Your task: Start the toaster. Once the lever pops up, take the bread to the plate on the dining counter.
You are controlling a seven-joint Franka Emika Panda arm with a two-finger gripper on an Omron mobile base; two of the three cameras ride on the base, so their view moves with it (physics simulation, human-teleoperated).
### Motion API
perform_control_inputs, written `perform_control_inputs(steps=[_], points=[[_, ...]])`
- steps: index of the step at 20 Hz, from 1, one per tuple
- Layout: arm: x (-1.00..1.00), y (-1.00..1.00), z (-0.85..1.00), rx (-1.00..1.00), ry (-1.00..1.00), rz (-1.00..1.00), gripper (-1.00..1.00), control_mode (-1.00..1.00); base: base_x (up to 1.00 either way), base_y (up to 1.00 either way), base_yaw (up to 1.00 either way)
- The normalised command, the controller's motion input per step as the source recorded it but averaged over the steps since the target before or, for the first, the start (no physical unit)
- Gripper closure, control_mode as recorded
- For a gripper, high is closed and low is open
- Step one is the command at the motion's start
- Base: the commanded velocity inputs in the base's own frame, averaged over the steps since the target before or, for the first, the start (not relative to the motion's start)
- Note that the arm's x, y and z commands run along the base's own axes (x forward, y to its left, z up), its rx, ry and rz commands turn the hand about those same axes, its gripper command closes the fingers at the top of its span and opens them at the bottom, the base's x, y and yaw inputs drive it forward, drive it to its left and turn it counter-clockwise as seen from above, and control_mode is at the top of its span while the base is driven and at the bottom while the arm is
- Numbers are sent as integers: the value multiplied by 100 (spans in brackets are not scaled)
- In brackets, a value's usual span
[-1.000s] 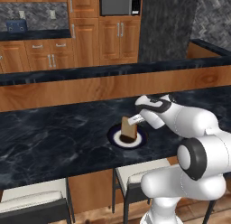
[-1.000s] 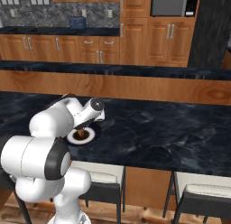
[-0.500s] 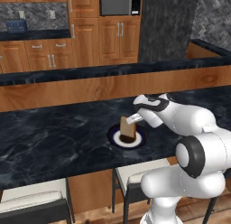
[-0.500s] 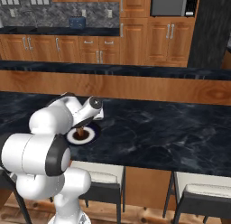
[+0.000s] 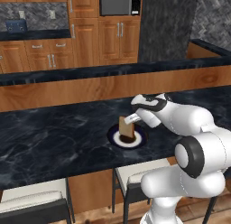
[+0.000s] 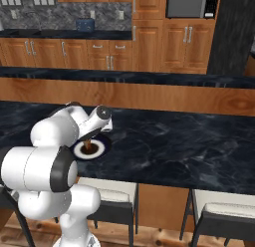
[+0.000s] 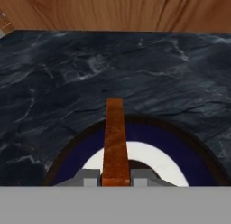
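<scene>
The bread (image 5: 127, 127) is held on edge just above the plate (image 5: 138, 139), a blue-rimmed round plate on the dining counter (image 5: 54, 137). My gripper (image 5: 131, 119) reaches in from the right and is shut on the bread. In the hand view the thin brown bread (image 7: 114, 137) rises between my two fingertips (image 7: 89, 176), with the plate (image 7: 180, 148) right under it. From the right base view the plate (image 6: 102, 150) and a bit of bread (image 6: 88, 145) peek out under my hand. The dark blue toaster (image 5: 16, 25) sits far back on the kitchen counter, also seen as the toaster (image 6: 85, 25).
A raised wooden ledge (image 5: 67, 90) runs along the far side of the dining counter (image 6: 174, 141). Stools (image 5: 31, 205) (image 6: 224, 216) stand under its near edge. Wooden cabinets and a microwave (image 5: 119, 2) line the back wall.
Hardly anything: the hand with the bread has shifted very slightly over the plate.
</scene>
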Motion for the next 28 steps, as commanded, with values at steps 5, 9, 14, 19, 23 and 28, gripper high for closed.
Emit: perform_control_inputs(steps=[5,9,14,19,23,28], points=[[0,0,-6,0,-6,0,100,-100,0,0,0],[0,0,-8,-1,-10,0,100,-100,0,0,0],[0,0,0,0,-3,0,100,-100,0,0,0],[0,0,-2,0,0,0,100,-100,0,0,0],[0,0,0,0,0,0,-100,-100,0,0,0],[0,0,0,0,0,0,-100,-100,0,0,0]])
